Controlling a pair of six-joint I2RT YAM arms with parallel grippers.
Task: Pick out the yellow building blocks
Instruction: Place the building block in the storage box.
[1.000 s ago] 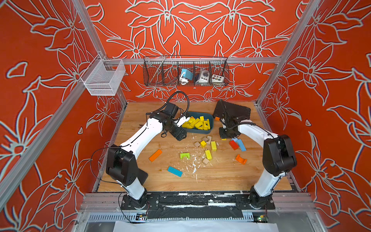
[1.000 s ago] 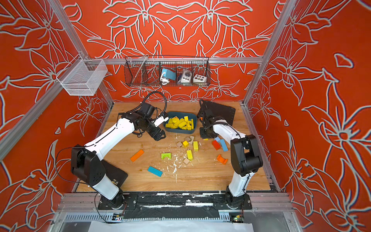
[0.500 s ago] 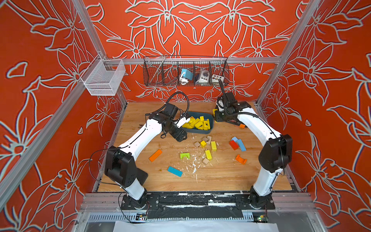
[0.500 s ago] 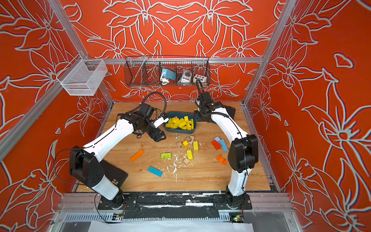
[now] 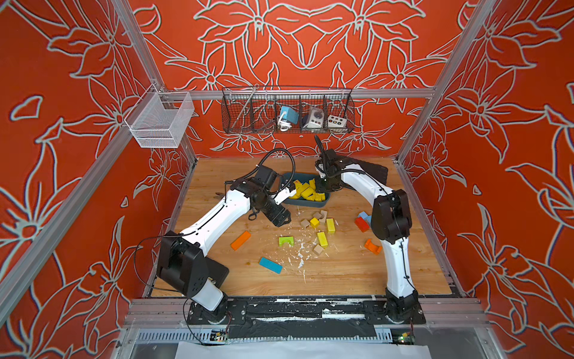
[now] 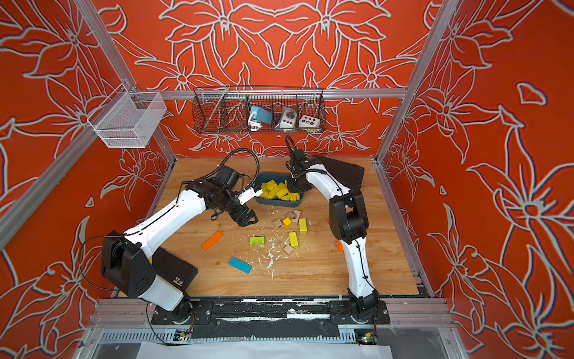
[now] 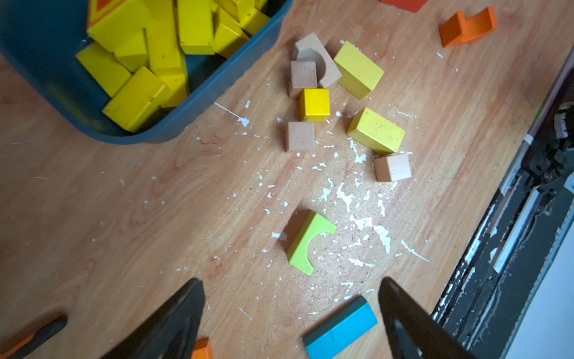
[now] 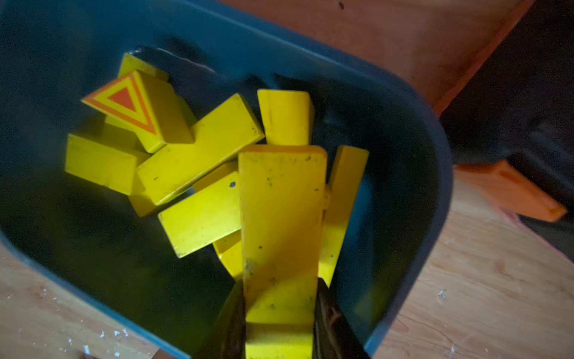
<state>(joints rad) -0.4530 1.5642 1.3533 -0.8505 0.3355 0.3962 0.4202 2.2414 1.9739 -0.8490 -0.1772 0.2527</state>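
A dark blue tray (image 5: 313, 205) at the back middle of the table holds several yellow building blocks (image 5: 306, 192), among them a red-edged triangle (image 8: 124, 102). My right gripper (image 8: 279, 298) is shut on a long yellow bar (image 8: 281, 217) and hangs over the tray's right end, also in a top view (image 6: 295, 186). On the table lie a loose yellow cube (image 7: 314, 104) and two yellow bars (image 7: 358, 70) (image 7: 375, 130). My left gripper (image 7: 291, 281) stands open above bare wood left of them, seen from above (image 5: 281, 220).
A lime-green arch (image 7: 307, 242) and tan blocks (image 7: 299, 136) lie among the loose yellow ones. An orange bar (image 5: 240, 240) and a blue bar (image 5: 270, 265) lie nearer the front. A red block (image 5: 361, 224) and an orange arch (image 5: 372, 246) sit by the right arm.
The right arm has lifted from the table near the loose blocks and swung back over the tray with the yellow bar. The left arm has barely shifted.
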